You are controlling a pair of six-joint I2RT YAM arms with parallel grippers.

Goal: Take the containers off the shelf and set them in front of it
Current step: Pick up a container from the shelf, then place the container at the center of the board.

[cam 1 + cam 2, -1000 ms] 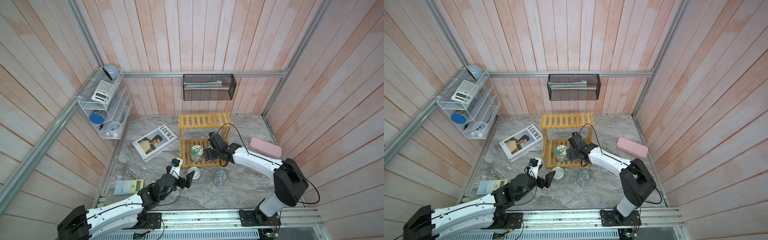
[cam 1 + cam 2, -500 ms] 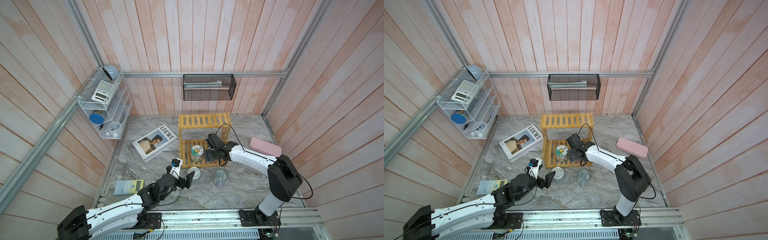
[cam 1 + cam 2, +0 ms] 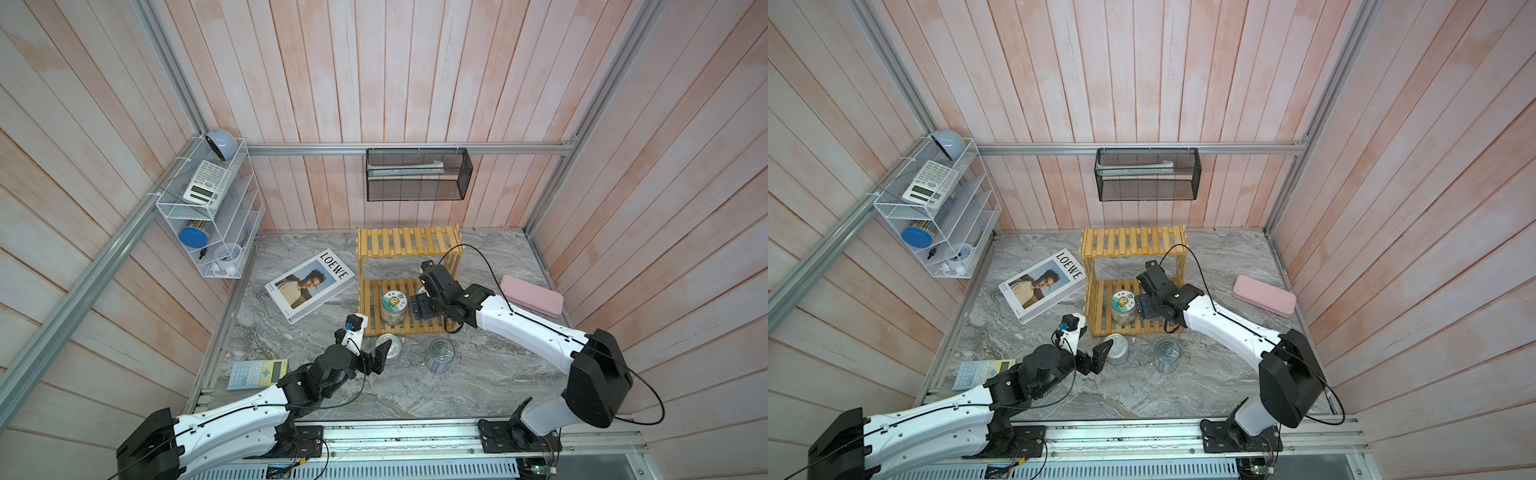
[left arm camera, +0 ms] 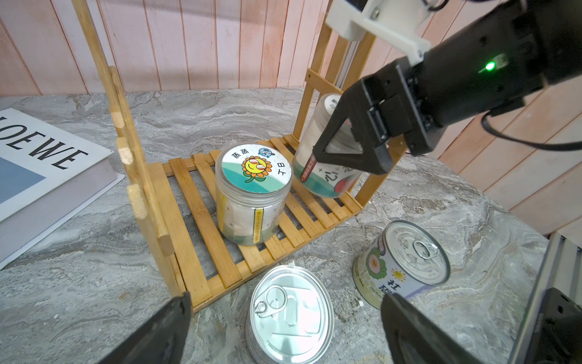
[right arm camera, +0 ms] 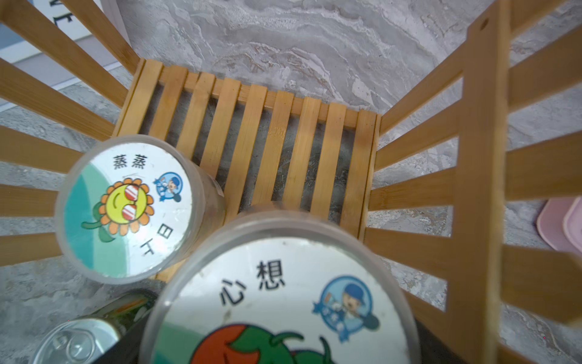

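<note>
The clear plastic tomato-lid jar (image 5: pixel 283 302) leans inside the wooden shelf's (image 4: pixel 195 189) lower tier, its round lid facing straight up my wrist, smooth sides pinched by my right gripper (image 3: pixel 420 298), the sunflower jar (image 4: pixel 255 168) upright just beside it, my left gripper (image 4: pixel 286 297) spread wide over a steel tin (image 4: pixel 289 315) out front.

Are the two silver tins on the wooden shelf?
No, the flower-label tin and the other tin stand on the marble before the shelf.

You are reading LOEWE on the book (image 3: pixel 309 284), 蒸蒸 on the sunflower-lid jar (image 4: pixel 254 171), 心想 on the tomato-lid jar (image 5: pixel 283 302).
</note>
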